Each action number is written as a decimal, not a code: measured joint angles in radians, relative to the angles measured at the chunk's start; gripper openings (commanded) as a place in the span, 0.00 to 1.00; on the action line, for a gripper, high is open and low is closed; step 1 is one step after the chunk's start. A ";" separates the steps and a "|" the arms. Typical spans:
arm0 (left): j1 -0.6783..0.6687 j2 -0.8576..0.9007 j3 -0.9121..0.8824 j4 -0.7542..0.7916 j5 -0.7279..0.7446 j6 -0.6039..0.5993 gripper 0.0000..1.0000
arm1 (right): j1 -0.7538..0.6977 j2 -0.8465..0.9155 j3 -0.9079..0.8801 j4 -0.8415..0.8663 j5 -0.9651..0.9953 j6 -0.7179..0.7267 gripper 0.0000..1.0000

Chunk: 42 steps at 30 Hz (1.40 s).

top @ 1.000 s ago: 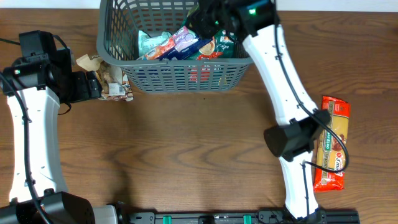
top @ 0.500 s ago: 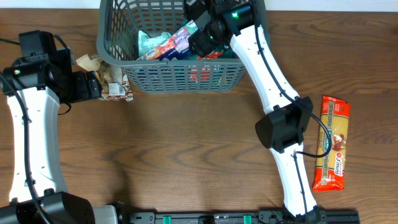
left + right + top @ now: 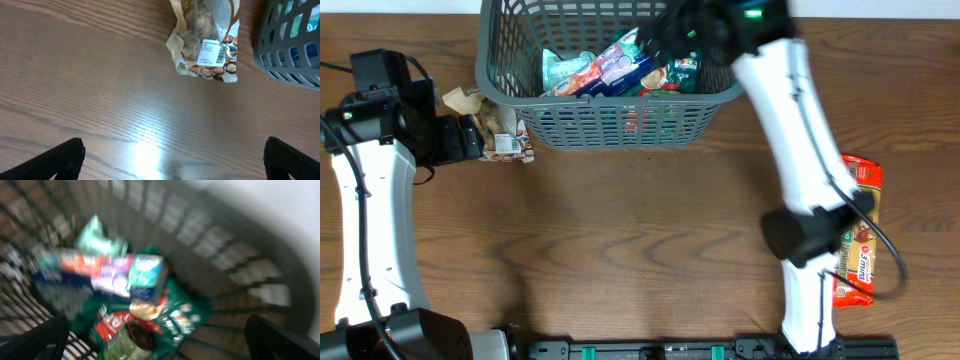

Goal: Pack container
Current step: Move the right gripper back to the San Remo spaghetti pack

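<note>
Robotics lab bench: left arm [image 3: 365,230] and right arm [image 3: 795,130] rise from a black rail [image 3: 650,350] at a wood-grain table [image 3: 640,220] edge; a basket [image 3: 610,125] holds packets [image 3: 610,70].

White arms [image 3: 365,230], black joints [image 3: 805,232], cables [image 3: 880,250]

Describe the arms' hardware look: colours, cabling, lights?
Both alike: left arm and right arm have white tubular links, black motor joints, a thin black cable along the link, and a green light on a black joint. Fingers are black.
</note>
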 measured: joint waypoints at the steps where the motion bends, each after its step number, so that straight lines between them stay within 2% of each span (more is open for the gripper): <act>1: 0.000 0.000 0.000 0.000 0.000 0.000 0.99 | -0.017 -0.044 0.001 -0.001 0.000 0.026 0.97; 4: 0.000 0.000 0.000 0.005 0.000 0.000 0.99 | -0.111 -0.183 0.026 -0.051 -0.003 0.139 0.99; 7: 0.000 0.000 0.000 0.010 0.000 0.000 0.99 | -0.230 -0.262 0.044 -0.172 0.027 0.249 0.99; 14: 0.000 0.000 0.000 0.014 0.000 0.000 0.99 | -0.484 -0.243 0.031 -0.503 0.121 0.440 0.99; 22: 0.000 0.000 0.000 0.020 0.000 0.000 0.99 | -0.642 -0.252 -0.044 -0.532 0.124 0.493 0.99; 36: 0.000 0.000 0.000 0.024 0.000 0.000 0.98 | -0.757 -0.689 -0.845 -0.530 0.230 0.492 0.99; 42: 0.000 0.000 0.000 0.026 0.000 0.000 0.99 | -0.821 -0.810 -1.130 -0.348 0.262 0.410 0.99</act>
